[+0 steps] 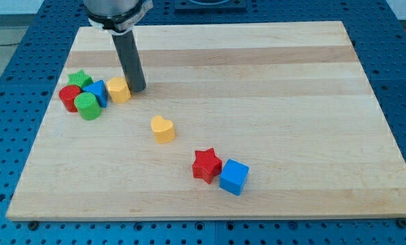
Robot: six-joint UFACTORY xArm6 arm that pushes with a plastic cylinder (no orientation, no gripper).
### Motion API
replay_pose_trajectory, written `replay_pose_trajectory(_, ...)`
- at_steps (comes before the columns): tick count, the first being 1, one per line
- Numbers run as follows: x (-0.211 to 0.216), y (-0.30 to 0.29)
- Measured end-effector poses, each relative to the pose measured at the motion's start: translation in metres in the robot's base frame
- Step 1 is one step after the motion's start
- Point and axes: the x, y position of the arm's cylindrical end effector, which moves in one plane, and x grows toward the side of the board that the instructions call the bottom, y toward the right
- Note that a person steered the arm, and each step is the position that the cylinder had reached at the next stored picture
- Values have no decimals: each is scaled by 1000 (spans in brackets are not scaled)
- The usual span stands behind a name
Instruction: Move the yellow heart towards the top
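The yellow heart (163, 128) lies alone near the middle of the board (271, 88), slightly left of centre, with bare wood on every side, so nothing blocks a push toward the far edge. My tip (137, 89) is not on it: the tip rests on the wood at the far left, just right of a second yellow block (119, 89), touching it or nearly so; I cannot tell which. That block is at the right end of a tight cluster with a blue block (96, 92), a green star (79, 78), a red block (70, 97) and a green cylinder (88, 106), all pressed together. Nearer and to the right, a red star (207, 165) and a blue cube (234, 176) sit touching each other, well apart from the heart. The rod comes down from the arm's body at the far left of the view and leans slightly, its lower end further right than its upper end. There are no fingers here, only the plain rod, so nothing opens or clamps. In my judgement the tip stands on the wrong side for the task: the heart is nearer than the tip and to its right, so the tip should go round to the heart's near side, without brushing it, before any push toward the far edge.
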Motion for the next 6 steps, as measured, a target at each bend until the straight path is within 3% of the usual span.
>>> replay_pose_trajectory(4,12,-10)
replay_pose_trajectory(6,87,-5)
